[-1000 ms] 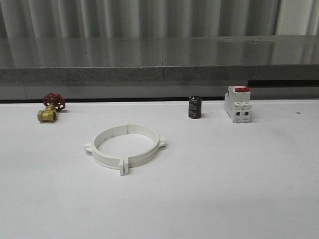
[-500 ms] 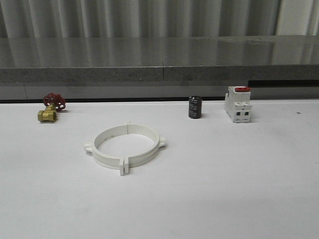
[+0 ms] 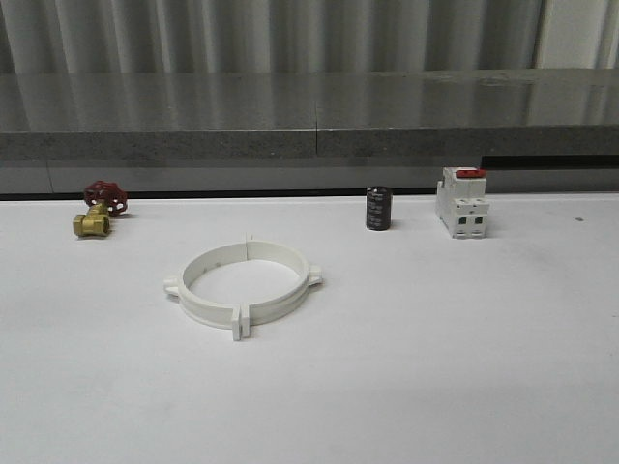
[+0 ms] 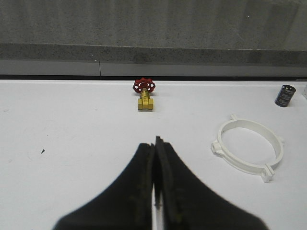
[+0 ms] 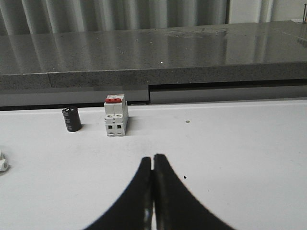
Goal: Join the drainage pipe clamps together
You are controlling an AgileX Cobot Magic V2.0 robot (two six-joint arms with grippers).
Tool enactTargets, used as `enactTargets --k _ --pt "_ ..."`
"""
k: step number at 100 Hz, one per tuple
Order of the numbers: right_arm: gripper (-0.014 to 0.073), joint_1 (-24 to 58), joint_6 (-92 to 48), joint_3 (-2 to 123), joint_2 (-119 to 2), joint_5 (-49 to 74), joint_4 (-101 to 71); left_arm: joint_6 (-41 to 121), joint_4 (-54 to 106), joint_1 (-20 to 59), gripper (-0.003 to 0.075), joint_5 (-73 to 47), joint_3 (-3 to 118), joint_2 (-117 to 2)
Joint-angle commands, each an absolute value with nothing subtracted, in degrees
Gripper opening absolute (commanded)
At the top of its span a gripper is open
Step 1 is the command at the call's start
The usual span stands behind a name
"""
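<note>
The two white drainage pipe clamps [image 3: 243, 282] lie on the white table left of centre, their half-rings closed into one ring with tabs meeting at front and back. The same clamps [image 4: 248, 149] appear in the left wrist view, off to one side of my left gripper [image 4: 154, 142], which is shut with nothing between its fingers and hangs over bare table. My right gripper [image 5: 153, 158] is shut too, empty, over bare table short of the white switch. One clamp tab [image 5: 2, 164] peeks in at the edge of the right wrist view.
A brass valve with a red handwheel [image 3: 100, 207] sits at the back left. A black cylinder [image 3: 378, 208] and a white boxy switch with a red top [image 3: 461, 201] stand at the back right. A grey stone ledge [image 3: 309, 130] runs along the table's far edge.
</note>
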State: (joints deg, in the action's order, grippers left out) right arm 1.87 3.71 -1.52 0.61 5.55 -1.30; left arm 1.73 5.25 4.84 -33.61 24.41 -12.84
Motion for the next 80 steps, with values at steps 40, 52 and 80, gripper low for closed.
enactTargets --k 40,52,80 --pt "-0.0068 1.54 3.23 -0.60 1.69 0.59 -1.28 1.58 5.37 4.77 -0.0021 -23.39 20.82 -12.81" --pt "-0.0068 1.54 3.23 -0.60 1.69 0.59 -1.28 1.58 5.37 4.77 -0.0021 -16.51 15.00 -10.44" --pt "-0.0068 1.54 3.23 -0.60 1.69 0.59 -1.28 1.58 5.37 4.77 -0.0021 -5.89 2.04 -0.60"
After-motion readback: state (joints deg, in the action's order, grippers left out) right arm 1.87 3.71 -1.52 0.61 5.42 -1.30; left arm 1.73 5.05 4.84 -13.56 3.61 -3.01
